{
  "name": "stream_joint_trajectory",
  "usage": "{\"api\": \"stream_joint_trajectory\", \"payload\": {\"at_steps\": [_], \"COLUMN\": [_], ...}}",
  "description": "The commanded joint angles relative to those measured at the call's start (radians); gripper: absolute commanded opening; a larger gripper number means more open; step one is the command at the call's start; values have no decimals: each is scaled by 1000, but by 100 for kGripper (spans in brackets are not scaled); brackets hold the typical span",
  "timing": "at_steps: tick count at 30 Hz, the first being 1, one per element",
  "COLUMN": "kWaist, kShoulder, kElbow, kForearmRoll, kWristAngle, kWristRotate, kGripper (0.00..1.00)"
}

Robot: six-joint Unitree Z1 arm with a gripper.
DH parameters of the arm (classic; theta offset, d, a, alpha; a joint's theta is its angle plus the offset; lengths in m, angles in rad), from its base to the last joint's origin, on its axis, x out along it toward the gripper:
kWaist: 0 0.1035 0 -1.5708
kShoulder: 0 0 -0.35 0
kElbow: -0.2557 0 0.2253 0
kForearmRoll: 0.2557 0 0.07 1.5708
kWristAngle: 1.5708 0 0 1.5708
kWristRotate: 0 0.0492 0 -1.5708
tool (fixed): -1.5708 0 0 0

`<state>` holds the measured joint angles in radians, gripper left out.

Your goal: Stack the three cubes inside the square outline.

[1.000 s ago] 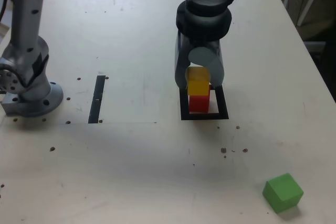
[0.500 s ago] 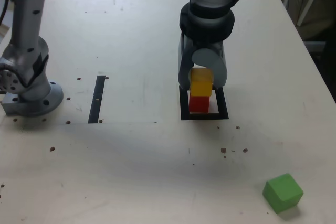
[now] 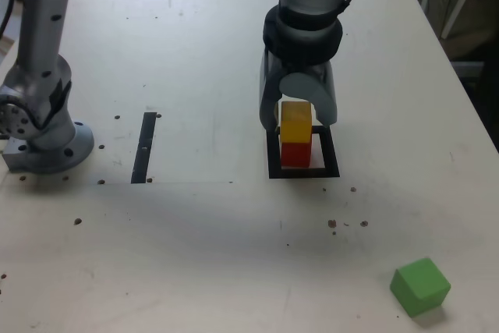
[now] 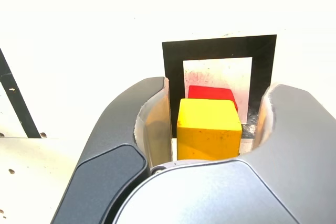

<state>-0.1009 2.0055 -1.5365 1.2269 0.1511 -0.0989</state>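
- Straddling the yellow cube [image 3: 295,121], the claw [image 3: 297,118] has its jaws apart, clear gaps either side (wrist view).
- Yellow sits on the red cube [image 3: 295,154] inside the square outline [image 3: 273,161].
- Green cube [image 3: 419,287] lies well apart on the counter [image 3: 195,255].

Pale counter [image 3: 195,239] speckled with small dark holes; straight black strip [image 3: 144,147] lying at the exterior view's left.

Exterior view: high up, angled down across the table [image 3: 195,224], facing the arm. Wrist view: close, between the jaws. Shared: square outline [image 3: 303,171] [image 4: 173,61], yellow cube [image 3: 295,125] [image 4: 209,127], red cube [image 3: 295,154] [image 4: 211,92].
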Motion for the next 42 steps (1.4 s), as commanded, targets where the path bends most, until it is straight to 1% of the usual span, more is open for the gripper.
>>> {"api": "stream_joint_trajectory", "payload": {"at_steps": [1, 4, 6, 10, 13, 16, 18, 25, 31, 42], "kWaist": [2, 1, 0, -6, -16, -31, -44, -103, -169, -282], "kShoulder": [-6, -24, -41, -85, -116, -121, -111, -17, 80, 208], "kElbow": [-2, -4, -10, -33, -62, -104, -144, -347, -534, -713], "kForearmRoll": [-1, 0, 6, 39, 80, 107, 116, 136, 183, 250], "kWristAngle": [3, 12, 24, 62, 101, 127, 136, 136, 136, 129], "kWristRotate": [2, 2, 2, 2, 6, 31, 63, 234, 372, 533], "kGripper": [99, 99, 99, 100, 100, 100, 100, 100, 100, 99]}}
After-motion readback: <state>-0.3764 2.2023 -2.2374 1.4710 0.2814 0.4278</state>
